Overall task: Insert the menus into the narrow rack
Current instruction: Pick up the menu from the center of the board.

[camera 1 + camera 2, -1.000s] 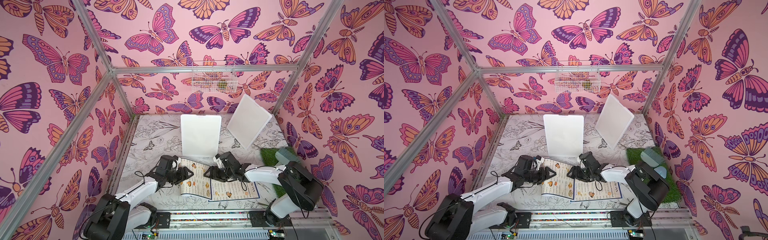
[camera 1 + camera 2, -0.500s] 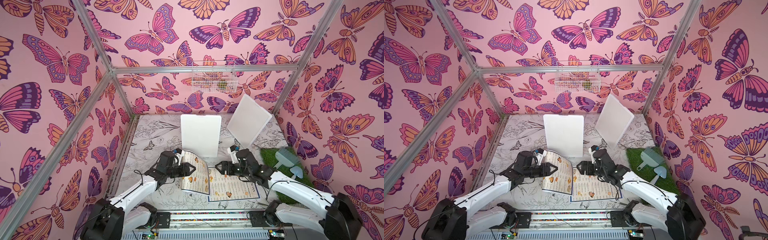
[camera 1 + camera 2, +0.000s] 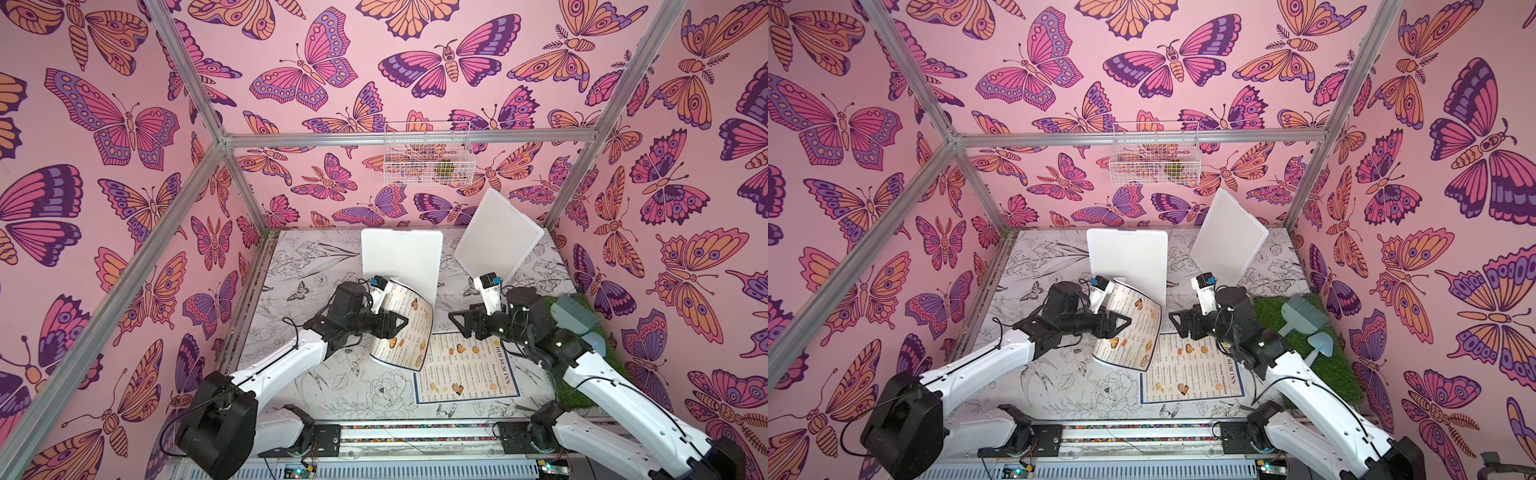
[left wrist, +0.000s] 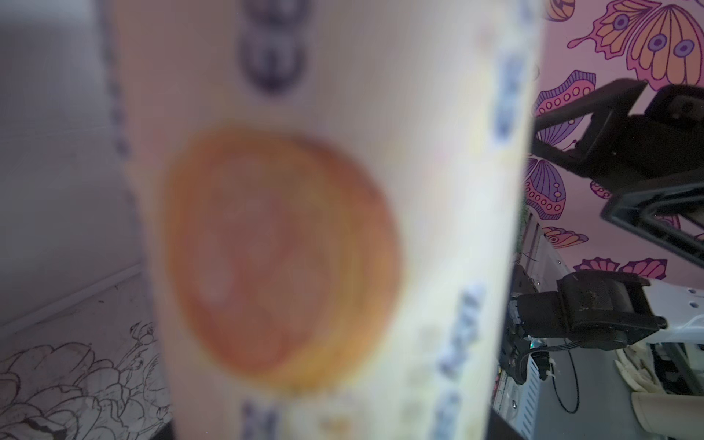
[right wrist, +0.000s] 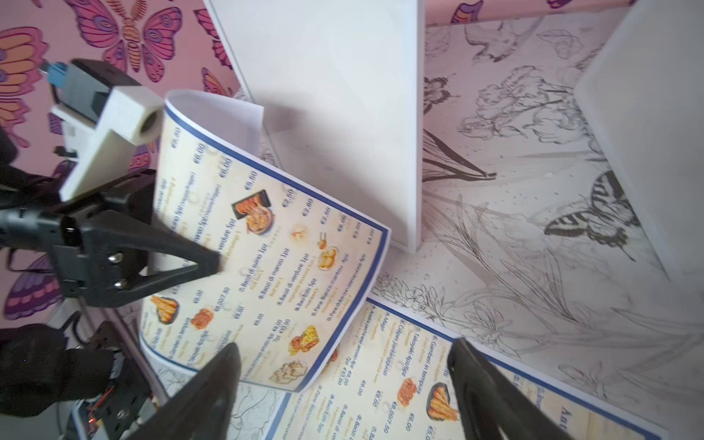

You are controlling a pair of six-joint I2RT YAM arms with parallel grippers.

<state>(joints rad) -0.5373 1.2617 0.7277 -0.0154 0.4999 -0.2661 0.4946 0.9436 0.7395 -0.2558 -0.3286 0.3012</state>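
Observation:
One menu (image 3: 409,332) hangs lifted and curled off the table, and my left gripper (image 3: 401,322) is part open at its side edge. In the right wrist view one black finger (image 5: 183,266) lies across that menu's (image 5: 274,236) printed face. This sheet fills the left wrist view as a blur (image 4: 304,228). The other menu (image 3: 465,370) lies flat on the table, its corner tucked under the lifted one. My right gripper (image 5: 344,354) is open and empty, well above the flat menu (image 5: 381,381). The narrow rack (image 3: 428,153), a white wire basket, hangs high on the back wall.
Two white boards (image 3: 401,262) (image 3: 496,232) stand on the table behind the grippers, the right one leaning. A green turf mat (image 3: 1304,353) with a grey-blue brush (image 3: 1304,318) and a dustpan lies at the right edge. Aluminium frame posts rise at the back corners.
The left gripper has raised its menu from lying on the table to standing upright and curled. The right gripper has drawn back to the right, and its arm has swung outward.

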